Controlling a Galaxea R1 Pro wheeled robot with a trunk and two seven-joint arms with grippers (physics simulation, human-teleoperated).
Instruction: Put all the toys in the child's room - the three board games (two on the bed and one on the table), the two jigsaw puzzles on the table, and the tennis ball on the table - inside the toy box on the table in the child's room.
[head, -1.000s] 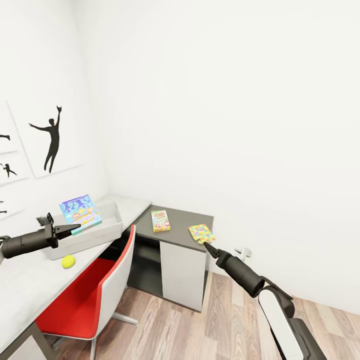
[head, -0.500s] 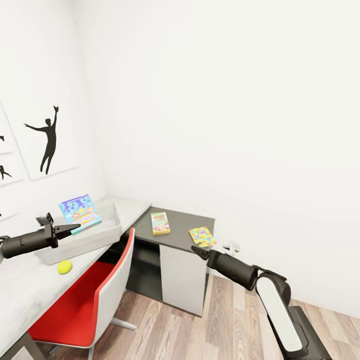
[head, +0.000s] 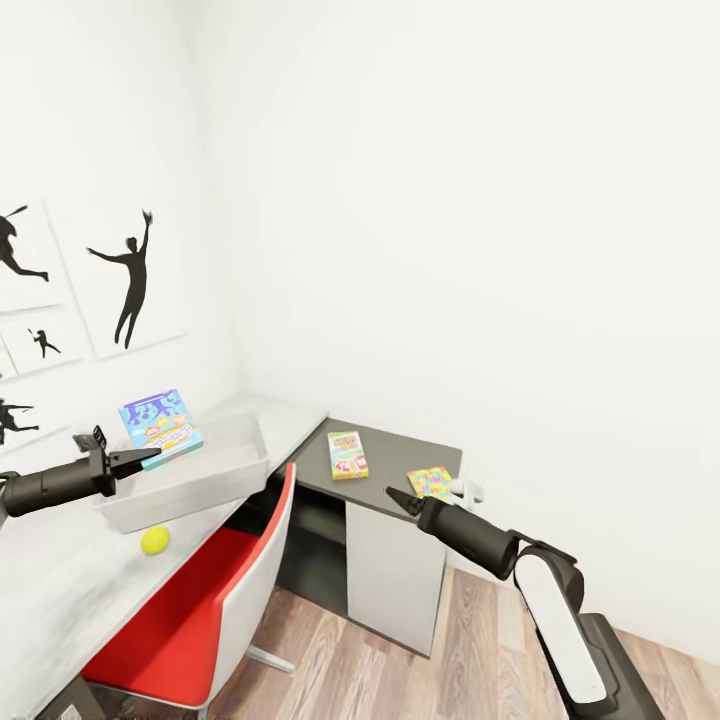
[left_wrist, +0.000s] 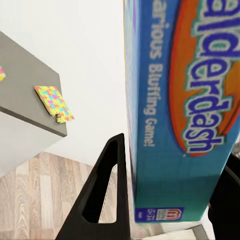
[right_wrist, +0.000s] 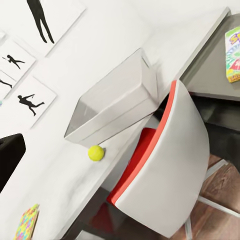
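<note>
Left gripper (head: 150, 455) pinches the blue board game (head: 160, 427) over the toy box (head: 200, 478); right gripper (head: 392, 495) hard to tell.

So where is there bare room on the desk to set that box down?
The toy box looks empty beneath the blue board game held in the left pincer. Bare desktop lies around the tennis ball. On the dark corner section, free patches lie between the green-edged board game and jigsaw puzzle.
</note>
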